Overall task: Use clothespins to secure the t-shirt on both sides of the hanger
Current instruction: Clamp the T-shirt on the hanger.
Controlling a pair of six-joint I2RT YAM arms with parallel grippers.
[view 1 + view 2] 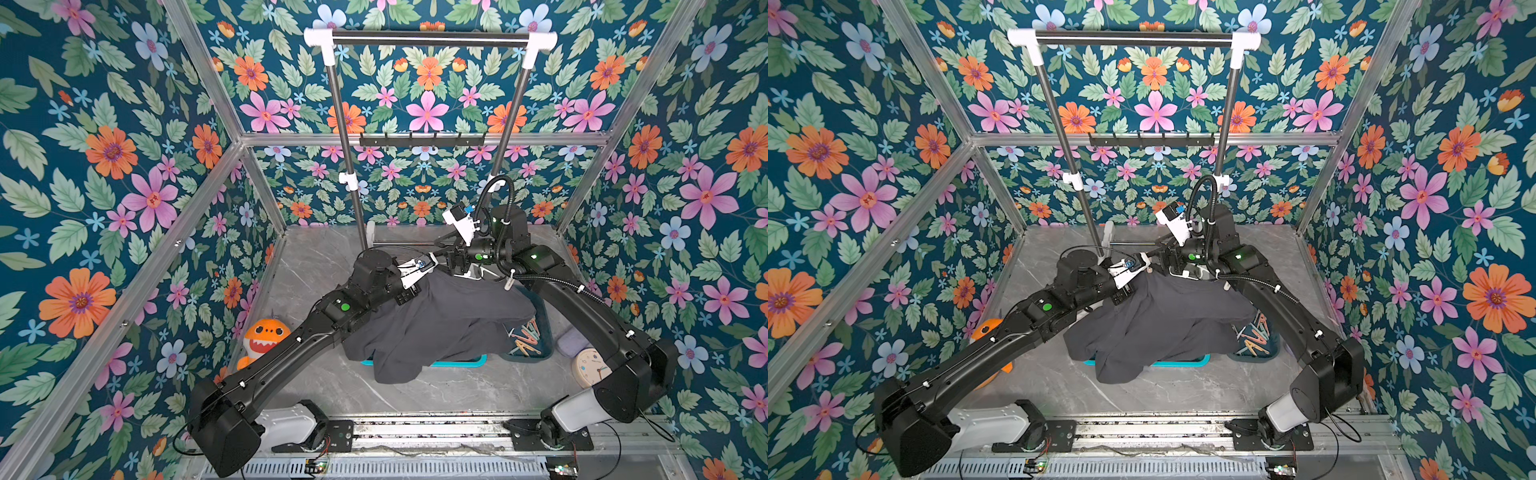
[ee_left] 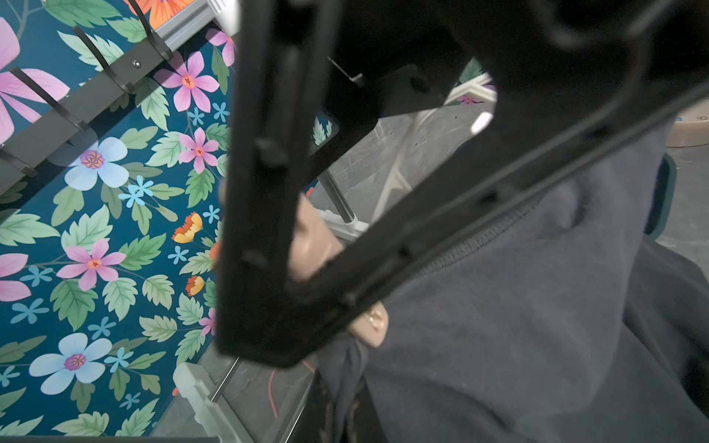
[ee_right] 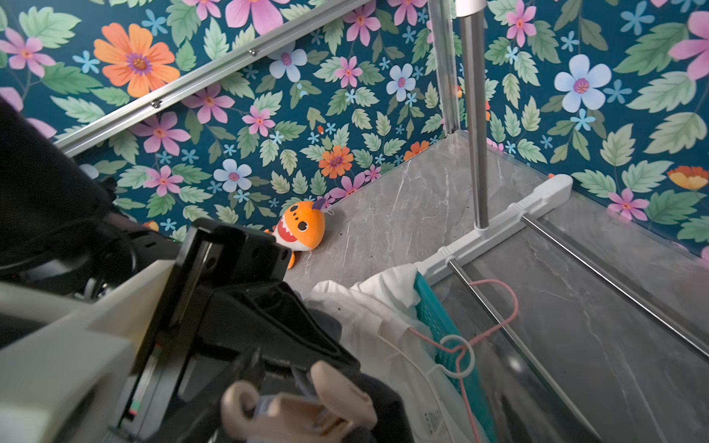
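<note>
Tan clothespin (image 3: 307,410) foremost; pink hanger (image 3: 495,330) shows wrist-side only

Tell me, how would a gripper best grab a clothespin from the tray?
Probably from straight above, pinching a top clothespin across its narrow width at the handle end: they lie flat in the walled tray, and the dark t-shirt drapes over one side.

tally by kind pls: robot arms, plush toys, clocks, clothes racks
black robot arms: 2
orange shark plush toy: 1
round cream clock: 1
steel clothes rack with white joints: 1
total: 5
</note>
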